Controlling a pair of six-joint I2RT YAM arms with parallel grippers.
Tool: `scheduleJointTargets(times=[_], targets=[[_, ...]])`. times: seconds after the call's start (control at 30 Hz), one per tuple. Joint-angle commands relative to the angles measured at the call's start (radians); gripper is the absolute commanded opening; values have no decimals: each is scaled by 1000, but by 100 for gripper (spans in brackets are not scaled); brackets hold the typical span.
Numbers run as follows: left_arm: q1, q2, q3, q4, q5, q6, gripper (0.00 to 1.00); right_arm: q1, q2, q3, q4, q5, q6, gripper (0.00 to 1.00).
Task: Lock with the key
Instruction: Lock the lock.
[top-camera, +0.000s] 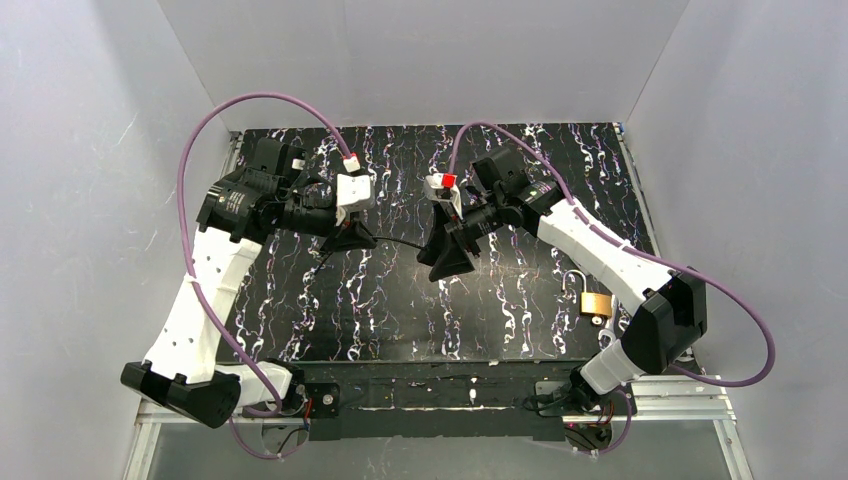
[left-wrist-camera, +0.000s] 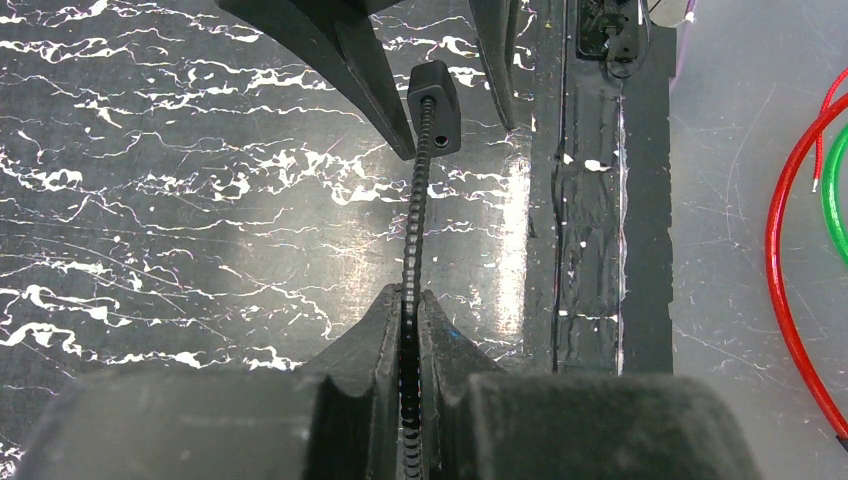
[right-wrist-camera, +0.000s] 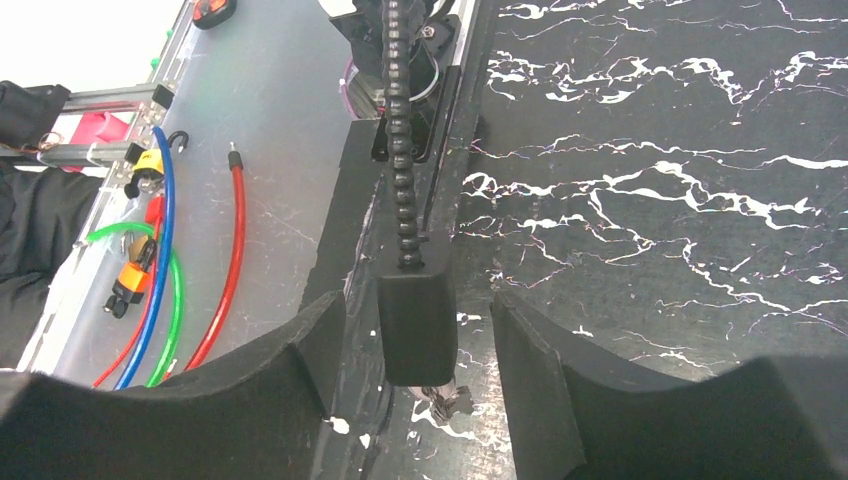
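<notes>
The brass lock (top-camera: 595, 303) lies on the dark marbled table (top-camera: 400, 320) at the right, beside my right arm, untouched. A cable lock hangs in the air between my grippers: a black block head (right-wrist-camera: 417, 320) with a black beaded cord (left-wrist-camera: 412, 230) at one end. My left gripper (left-wrist-camera: 410, 297) is shut on the cord. My right gripper (right-wrist-camera: 418, 305) stands open with one finger on each side of the cable lock's head (left-wrist-camera: 435, 105), a gap left on both sides.
Red, green and blue cables (right-wrist-camera: 160, 290) lie on the pale floor beyond the table's taped near edge (left-wrist-camera: 590, 250). White walls (top-camera: 90, 150) close in the table on three sides.
</notes>
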Motion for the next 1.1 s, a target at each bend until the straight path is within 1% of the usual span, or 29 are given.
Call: scheduleJointTargets(times=[0.0, 0.23, 0.47, 0.87, 1.0, 1.07], targets=[[-5, -9, -7, 10, 54, -6, 0, 4, -2, 10, 26, -28, 8, 63], [-4, -1, -5, 16, 57, -10, 0, 7, -1, 19, 28, -26, 10, 61], [-4, 2, -8, 21, 60, -16, 0, 7, 4, 23, 28, -20, 11, 56], [-11, 7, -21, 25, 61, -16, 0, 8, 10, 36, 36, -29, 19, 52], [-14, 11, -23, 27, 59, -21, 0, 8, 10, 35, 37, -27, 22, 44], [-15, 12, -26, 32, 58, -27, 0, 9, 8, 32, 43, -25, 24, 35]])
